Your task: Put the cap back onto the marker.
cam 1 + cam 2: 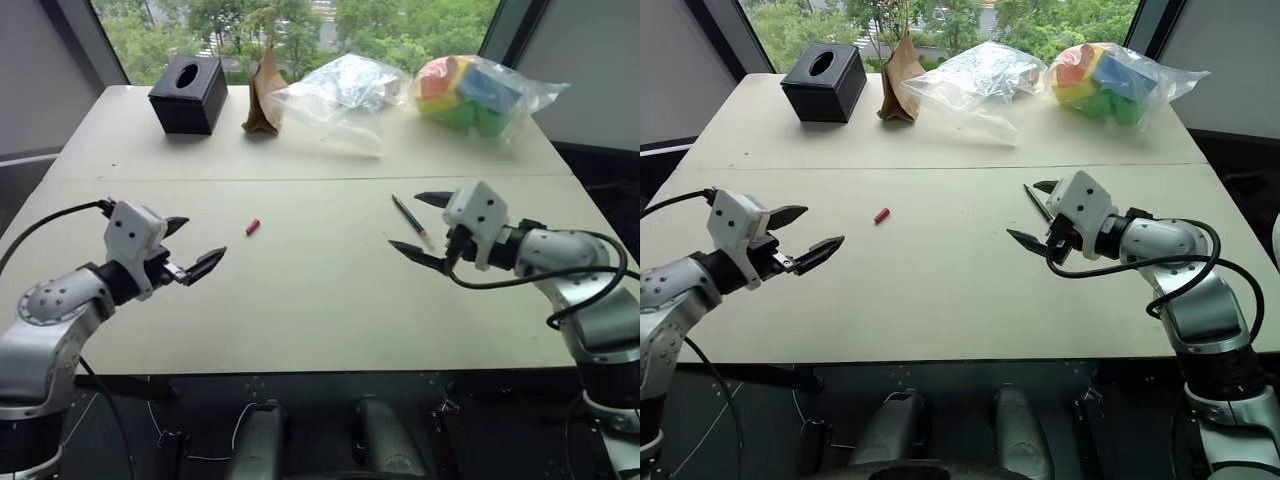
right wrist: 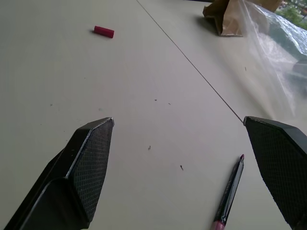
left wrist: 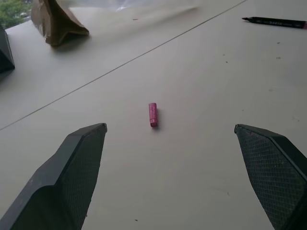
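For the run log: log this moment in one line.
left gripper open, empty | right gripper open, empty | cap, marker apart on table

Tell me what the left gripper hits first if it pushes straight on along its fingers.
Most likely the small red-pink plastic cap: it lies on the pale tabletop ahead of the open left gripper, between the lines of its two fingers. The gripper hovers above the surface, so depth is uncertain; it may meet the table near the cap.

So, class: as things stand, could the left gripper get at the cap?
Probably yes: the left gripper is open, and the cap lies alone on bare table just ahead of it.
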